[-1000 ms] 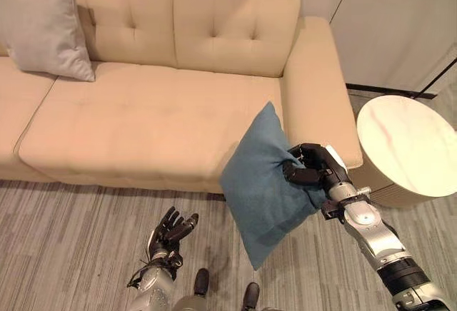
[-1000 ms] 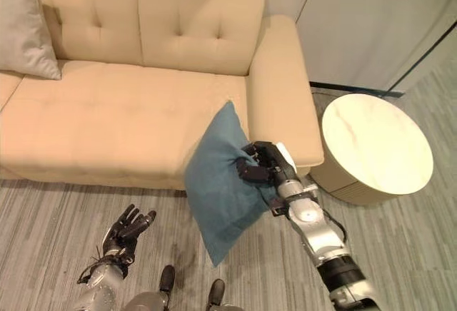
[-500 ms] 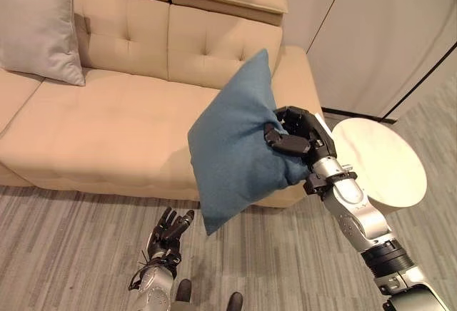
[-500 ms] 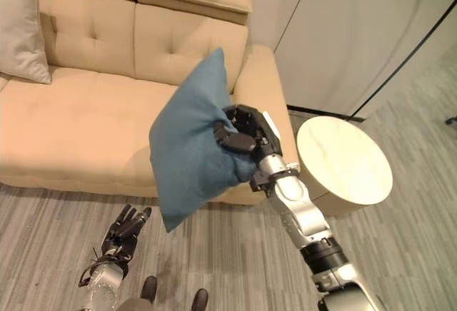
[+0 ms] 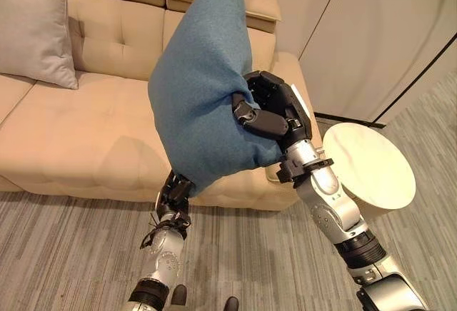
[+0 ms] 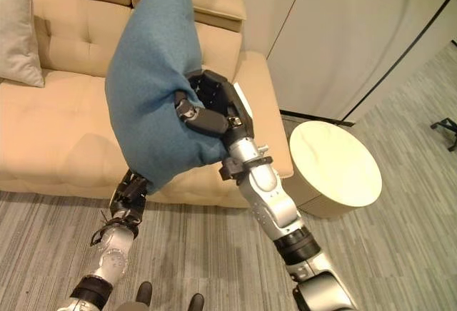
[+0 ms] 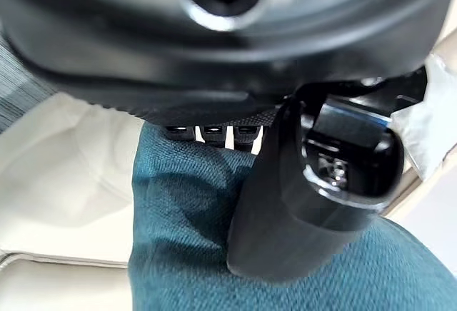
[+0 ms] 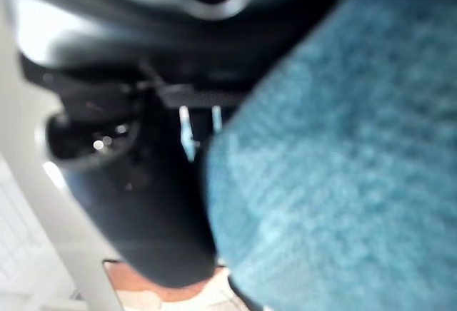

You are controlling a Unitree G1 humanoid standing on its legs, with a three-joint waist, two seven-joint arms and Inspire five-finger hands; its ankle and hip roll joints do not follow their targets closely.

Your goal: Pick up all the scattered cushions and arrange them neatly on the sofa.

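Right hand point(image 5: 268, 111) is clenched on one edge of the blue cushion point(image 5: 203, 90), bunching the fabric between thumb and curled fingers, and holds it up in the air in front of the beige sofa point(image 5: 93, 133), with the cushion's top corner up by the backrest and its lower corner hanging over the front of the seat. Left hand point(image 5: 175, 191) sits just under that lower corner; in its own wrist view the thumb point(image 7: 314, 197) lies across the blue cloth with the fingers behind it, though whether it has any hold on the corner, and how firm, cannot be judged. One grey cushion point(image 5: 37, 34) already stands propped against the backrest at the sofa's left end, so that one looks done. For the blue one, the pick-up is complete but the placing is not: it touches no part of the seat and has yet to be set down against the backrest. A round side table point(image 5: 368, 175) stands beside the right armrest. Whether other cushions lie scattered elsewhere cannot be told from these views.
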